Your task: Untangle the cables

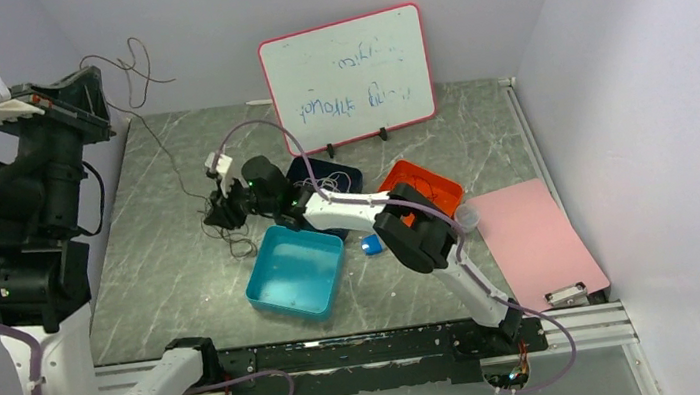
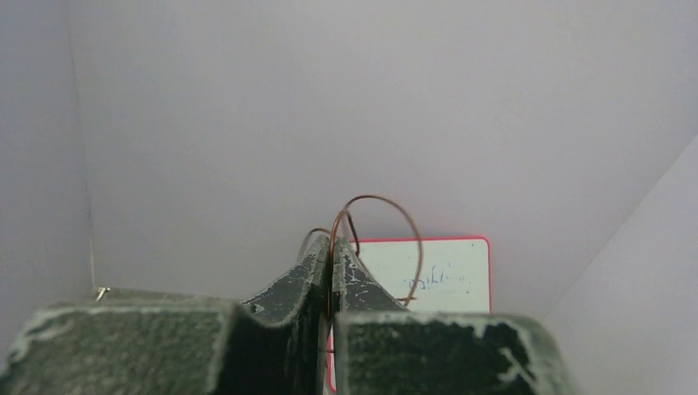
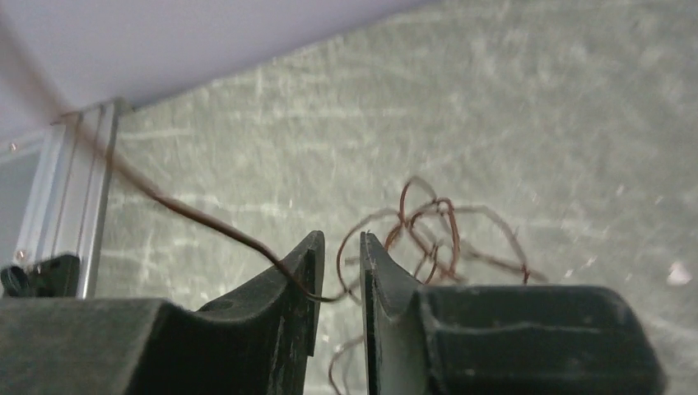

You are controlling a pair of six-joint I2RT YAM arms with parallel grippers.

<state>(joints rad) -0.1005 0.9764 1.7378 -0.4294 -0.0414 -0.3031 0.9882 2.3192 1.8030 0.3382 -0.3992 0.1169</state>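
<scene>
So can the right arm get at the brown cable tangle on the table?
Probably yes: the tangle lies on bare table just ahead of the right fingers, nothing between them, and one strand passes through their gap.

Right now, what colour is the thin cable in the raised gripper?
Coppery brown. The cable shows best in the left wrist view, looping above the shut left gripper.
</scene>
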